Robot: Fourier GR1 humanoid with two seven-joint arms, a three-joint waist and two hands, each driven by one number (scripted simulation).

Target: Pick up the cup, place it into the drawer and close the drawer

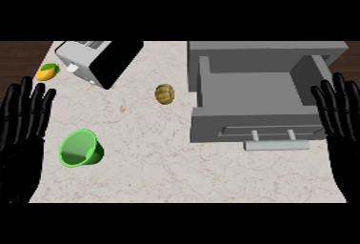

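head view: you are looking steeply down on the counter point(183, 176); both hands show at the side edges.
left hand point(25, 119): flat and spread, fingers straight and pointing up the view, holding nothing; it rests at the left edge.
right hand point(341, 114): likewise spread and straight-fingered, holding nothing; it rests at the right edge, overlapping the drawer's right wall.
cup point(81, 148): green, standing upright with the open mouth facing up; it sits just to the right of your left hand, level with the palm, not touching it.
drawer point(253, 95): grey, pulled open, nothing visible inside; it sits immediately left of your right hand, handle bar point(276, 144) on the near front face.
handling, judged: the cup looks thin-walled, light and rigid, with a smooth skin that may slip; standing on its base, it may tip over if you nudge it.
hold point, judged: close across the body just below the rim, thumb on one wall and fingers on the other, not on the lip alone.
task state, judged: cup not yet picked up; drawer not yet closed.
other items: a toaster point(95, 59) and a small yellow-green fruit point(47, 72) lie beyond your left fingertips; a brown round item point(165, 94) lies between the hands, nearer the drawer.
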